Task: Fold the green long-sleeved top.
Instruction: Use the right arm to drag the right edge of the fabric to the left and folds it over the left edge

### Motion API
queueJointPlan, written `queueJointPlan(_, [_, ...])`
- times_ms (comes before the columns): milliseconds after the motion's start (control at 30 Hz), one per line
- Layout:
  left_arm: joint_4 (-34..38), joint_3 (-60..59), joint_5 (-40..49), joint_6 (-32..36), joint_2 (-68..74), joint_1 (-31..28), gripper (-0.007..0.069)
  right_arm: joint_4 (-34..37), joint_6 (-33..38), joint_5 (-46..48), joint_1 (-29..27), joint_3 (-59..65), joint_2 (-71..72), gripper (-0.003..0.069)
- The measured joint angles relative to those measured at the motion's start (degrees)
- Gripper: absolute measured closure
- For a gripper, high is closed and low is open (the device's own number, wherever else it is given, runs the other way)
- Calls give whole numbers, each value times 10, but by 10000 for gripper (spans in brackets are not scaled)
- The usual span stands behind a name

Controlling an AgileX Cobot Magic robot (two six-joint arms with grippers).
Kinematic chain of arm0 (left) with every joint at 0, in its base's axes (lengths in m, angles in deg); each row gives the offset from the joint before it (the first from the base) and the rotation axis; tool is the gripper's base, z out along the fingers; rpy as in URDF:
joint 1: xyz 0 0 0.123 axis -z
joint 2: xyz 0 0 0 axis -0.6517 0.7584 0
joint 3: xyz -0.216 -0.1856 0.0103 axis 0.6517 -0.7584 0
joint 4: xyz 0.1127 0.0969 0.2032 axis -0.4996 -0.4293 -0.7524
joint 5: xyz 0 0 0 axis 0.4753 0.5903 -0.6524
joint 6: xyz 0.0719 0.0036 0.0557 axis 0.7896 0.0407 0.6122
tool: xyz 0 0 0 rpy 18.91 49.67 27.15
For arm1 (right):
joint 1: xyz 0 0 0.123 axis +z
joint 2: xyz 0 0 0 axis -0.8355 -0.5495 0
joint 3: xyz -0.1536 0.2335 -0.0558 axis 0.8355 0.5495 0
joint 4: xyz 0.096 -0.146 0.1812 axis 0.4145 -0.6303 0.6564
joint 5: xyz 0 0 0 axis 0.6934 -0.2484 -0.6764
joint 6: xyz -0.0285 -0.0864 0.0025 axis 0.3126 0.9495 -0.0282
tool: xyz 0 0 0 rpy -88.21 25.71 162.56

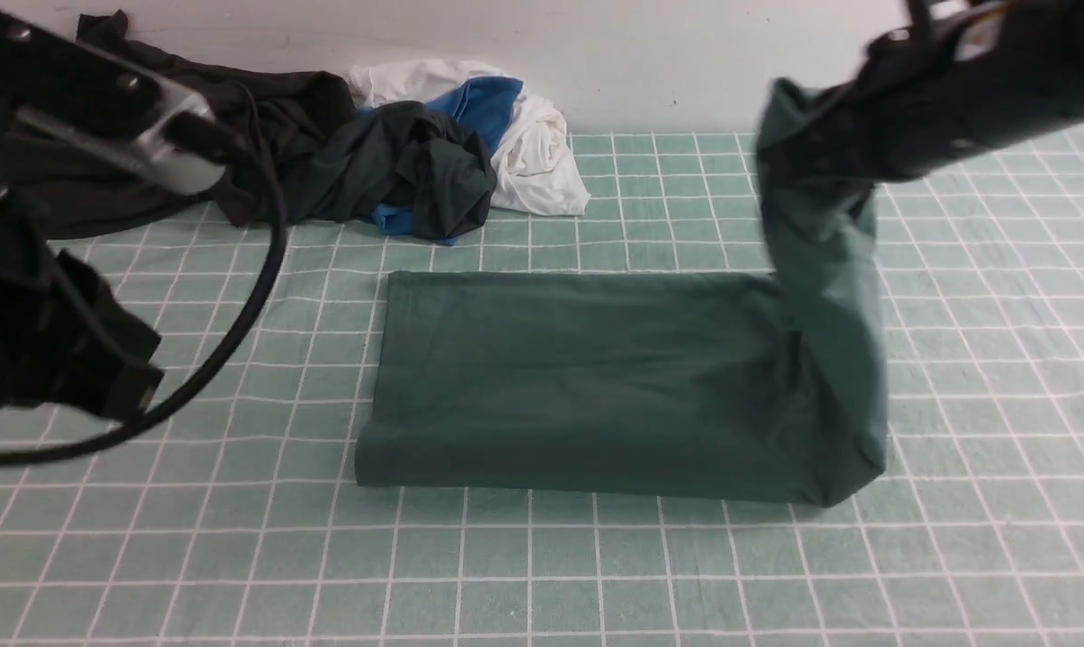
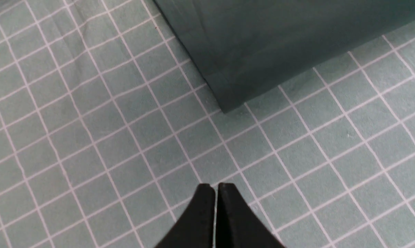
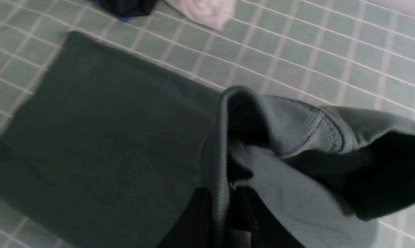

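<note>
Green top (image 1: 578, 377), right end aloft in right hand (image 3: 224, 210)

The left gripper (image 2: 215, 187) hangs above the checked cloth (image 2: 90, 137) with jaws pressed together. A folded corner of the green long-sleeved top (image 2: 262, 44) lies ahead, apart from it.

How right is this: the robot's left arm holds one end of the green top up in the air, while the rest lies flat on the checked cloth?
One thing is wrong: the arm. The front view shows the right arm, not the left, holding one end of the green top up, its jaws closed on the fabric. The rest lies flat on the checked cloth.
</note>
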Motion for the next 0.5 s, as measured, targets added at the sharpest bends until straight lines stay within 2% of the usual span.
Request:
queueJointPlan(100, [0, -52, 1, -4, -66, 0, 628, 12, -1, 0, 65, -72, -96, 594])
queueJointPlan(133, [0, -55, 1, -4, -69, 0, 628, 13, -1, 0, 65, -72, -101, 594])
queueJointPlan(233, [-1, -103, 1, -12, -127, 0, 628, 32, -3, 0, 113, -143, -195, 594])
queueJointPlan(433, [-7, -154, 2, -13, -190, 0, 628, 69, -3, 3, 147, -242, -313, 591])
queueJointPlan(500, [-7, -164, 5, -16, -201, 0, 628, 90, -2, 7, 147, -265, -339, 566])
